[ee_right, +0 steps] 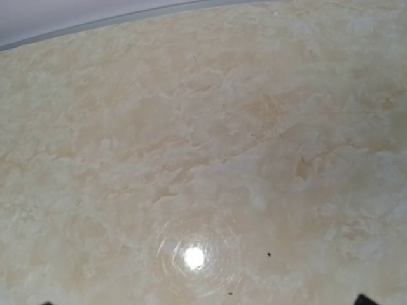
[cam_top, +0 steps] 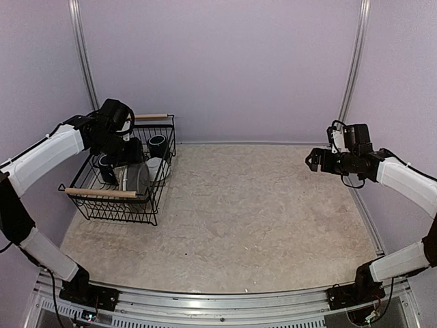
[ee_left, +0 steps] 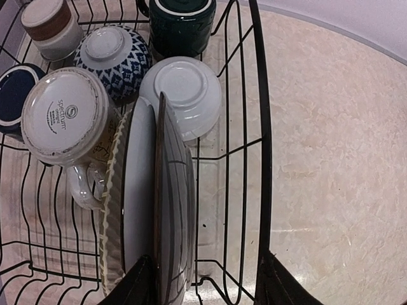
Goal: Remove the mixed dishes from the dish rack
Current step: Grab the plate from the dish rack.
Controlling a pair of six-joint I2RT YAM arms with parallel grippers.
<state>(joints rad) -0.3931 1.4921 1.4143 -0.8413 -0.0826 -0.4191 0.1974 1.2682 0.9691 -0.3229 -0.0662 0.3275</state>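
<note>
Jaws apart astride the striped plate [ee_left: 175,210] in the rack [ee_left: 263,127], the left gripper [ee_left: 206,276] seems about to pinch and lift it; the right gripper [cam_top: 313,161] hovers, jaws spread.

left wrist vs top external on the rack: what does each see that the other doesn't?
Left wrist only: the maker's stamp on the white mug base, the blue-patterned cup and the brown-white cup.
Top external only: the right tool hanging open over the bare table, and the rack's wooden handles.
Both: the dish rack, the plates standing on edge in it, and the dark mug.
</note>
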